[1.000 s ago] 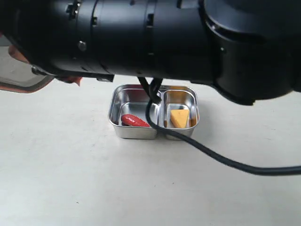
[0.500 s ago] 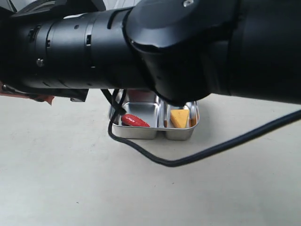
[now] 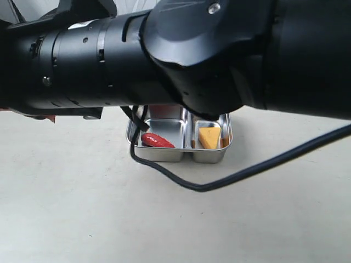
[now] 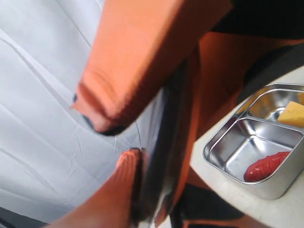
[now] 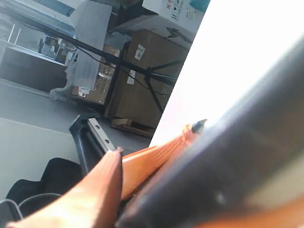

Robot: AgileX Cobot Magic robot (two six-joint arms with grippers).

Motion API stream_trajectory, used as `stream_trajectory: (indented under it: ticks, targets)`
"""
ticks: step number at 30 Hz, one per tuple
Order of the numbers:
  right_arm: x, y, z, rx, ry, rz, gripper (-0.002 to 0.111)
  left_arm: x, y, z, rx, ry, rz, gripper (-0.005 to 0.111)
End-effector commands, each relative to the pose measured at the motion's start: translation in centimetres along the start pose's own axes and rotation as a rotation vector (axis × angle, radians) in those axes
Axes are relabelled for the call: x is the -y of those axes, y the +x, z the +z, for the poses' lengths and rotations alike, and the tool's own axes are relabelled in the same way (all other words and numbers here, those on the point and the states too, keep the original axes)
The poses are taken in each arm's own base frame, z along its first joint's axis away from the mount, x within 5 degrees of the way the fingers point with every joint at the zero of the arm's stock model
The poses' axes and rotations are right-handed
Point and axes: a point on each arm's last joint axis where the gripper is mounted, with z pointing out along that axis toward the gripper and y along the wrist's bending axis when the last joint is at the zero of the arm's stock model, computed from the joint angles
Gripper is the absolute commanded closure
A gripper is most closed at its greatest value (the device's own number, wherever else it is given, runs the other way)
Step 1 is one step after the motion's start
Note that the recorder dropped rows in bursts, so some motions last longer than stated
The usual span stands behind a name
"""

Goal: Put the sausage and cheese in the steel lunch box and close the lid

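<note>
The steel lunch box stands open on the table. The red sausage lies in its left compartment and the yellow cheese in its right one. In the left wrist view my left gripper is shut on the dark lid, held on edge above and beside the box. In the right wrist view the lid fills the near side. My right gripper has its orange fingers either side of the lid's edge, still apart. Neither gripper shows in the exterior view.
A thick black arm crosses the whole top of the exterior view above the box. Its black cable loops down in the air, across the view of the box's front. A sliver of orange shows under the arm at the left.
The black arm has swung left and now hides the lid that showed at the left edge. The cable loop has shifted left in the air. Box, sausage and cheese have not moved.
</note>
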Motion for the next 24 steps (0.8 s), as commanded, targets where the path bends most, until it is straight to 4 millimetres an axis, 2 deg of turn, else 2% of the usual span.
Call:
stream_trajectory:
  ticks: [1,9,18,24]
  targets:
    - [0.8,0.6,0.5,-0.054,0.030,-0.147,0.109,0.6,-1.1,-0.1,0.088,0.084,-0.064,0.107]
    - [0.4,0.4,-0.1,-0.045,0.031,-0.235,0.109,0.7,-1.1,-0.1,0.092,0.094,-0.072,0.106]
    - [0.1,-0.8,-1.3,-0.014,0.026,-0.241,0.109,0.9,-1.1,-0.2,0.093,0.116,-0.048,0.088]
    - [0.1,-0.9,-1.4,-0.007,0.024,-0.242,0.109,1.0,-1.2,-0.2,0.098,0.125,-0.048,0.086]
